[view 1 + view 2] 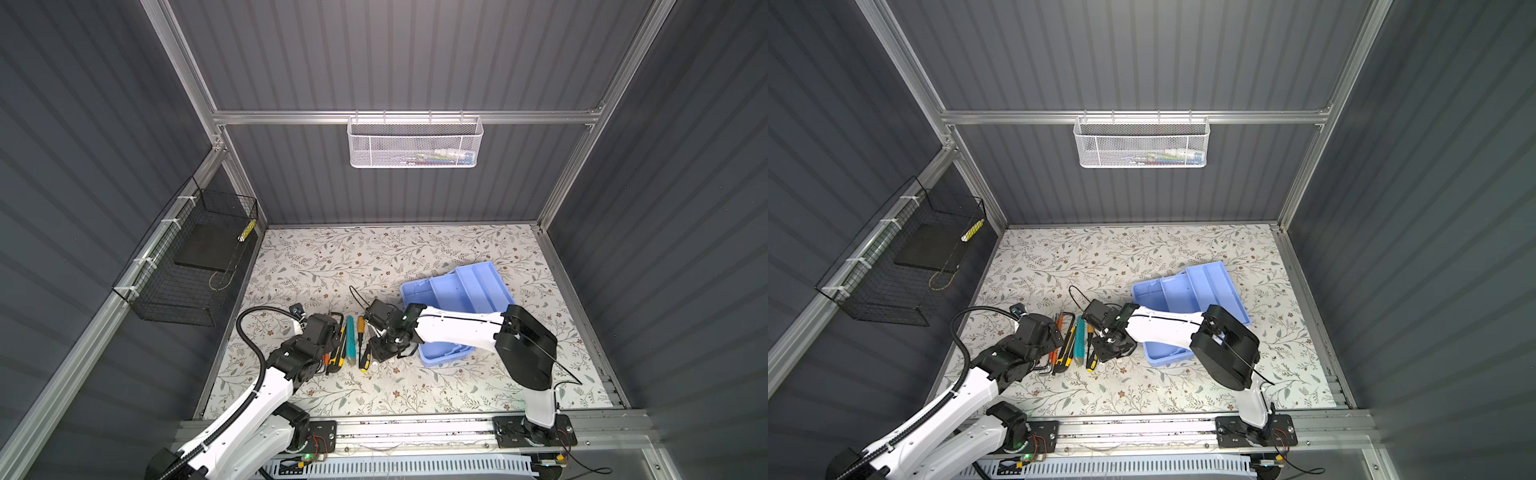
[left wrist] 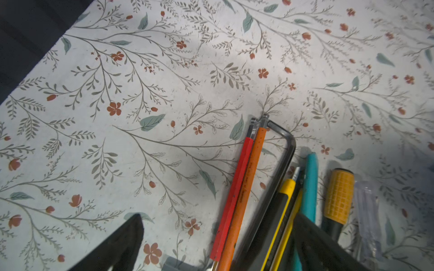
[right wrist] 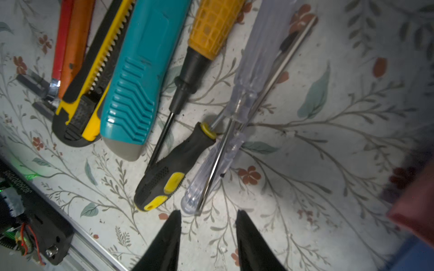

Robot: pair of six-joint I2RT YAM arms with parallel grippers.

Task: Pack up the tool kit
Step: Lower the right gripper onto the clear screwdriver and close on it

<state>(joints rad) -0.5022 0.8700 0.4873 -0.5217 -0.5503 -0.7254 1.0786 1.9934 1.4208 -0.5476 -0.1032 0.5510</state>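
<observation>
You have nine tools on the floral table [image 1: 374, 257], in one row at about 8 o'clock from its middle.

- **Hex keys:** three, namely a red hex key [image 2: 234, 194], an orange hex key [image 2: 249, 187] and a dark grey hex key [image 2: 285, 150].
- **Knives:** two, namely a yellow-and-black utility knife [image 3: 94, 77] and a teal utility knife [image 3: 138, 77].
- **Screwdrivers:** an orange-handled screwdriver [image 3: 213, 25], a black-and-yellow screwdriver [image 3: 171, 171] and what look like two clear-handled screwdrivers [image 3: 244, 77] lying crossed.

You have three containers.

- **Tool kit:** the light blue box body [image 1: 440, 355] sits at 3 o'clock. The divided tray [image 1: 469, 286] lies tilted across its 12 o'clock end.
- **Back wall:** the white mesh basket [image 1: 415, 141] at 12 o'clock holds a few coloured items too blurred to name.
- **Left wall:** the black wire basket [image 1: 187, 266] at 10 o'clock holds a dark flat slab and a small yellow-striped piece.

Your left arm [image 1: 266, 386] comes in from 7 o'clock with its wrist pitched down over the row. The left gripper [image 2: 218, 218] is spread wide and grips nothing. The hex keys and the yellow-and-black knife lie between its fingers.

Your right arm [image 1: 457, 326] reaches from 5 o'clock across the box body toward 9 o'clock, wrist bent down over the screwdrivers. The right gripper [image 3: 208, 212] has its jaws partly apart and holds nothing. The end of a clear-handled screwdriver lies right at the mouth of the gap.
</observation>
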